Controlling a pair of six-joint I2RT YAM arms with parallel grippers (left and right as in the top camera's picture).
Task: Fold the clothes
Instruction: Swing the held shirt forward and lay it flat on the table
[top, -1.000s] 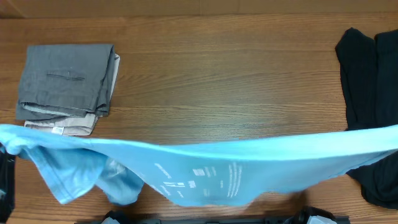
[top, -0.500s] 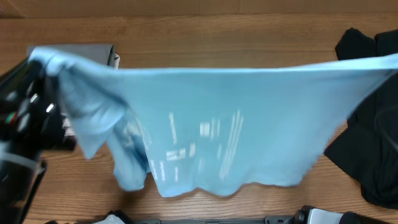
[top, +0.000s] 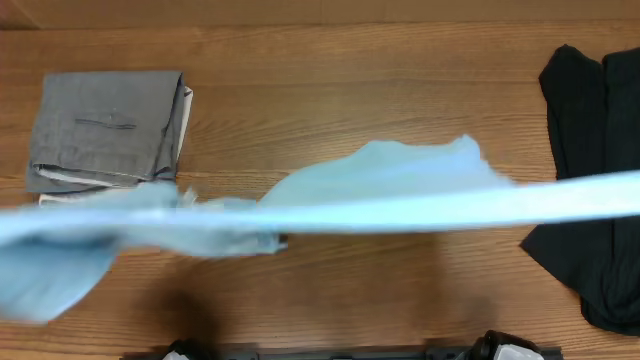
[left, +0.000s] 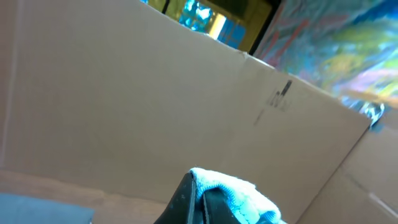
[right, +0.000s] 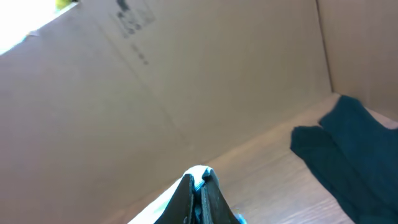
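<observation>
Little of our body shows. At the near edge of the brown wood-grain table (top: 330, 60) sit two pieces of our mounts. The left black base piece (top: 182, 350) carries a pale patch, and the right black base piece (top: 505, 347) has a light grey rounded cap. Our left gripper (left: 198, 190) has matte black, smooth-edged fingers. Our right gripper (right: 199, 180) has two slim black fingers tapering to a narrow wedge.

Blurred blue T-shirt (top: 400, 175) over table (top: 350, 80)
</observation>
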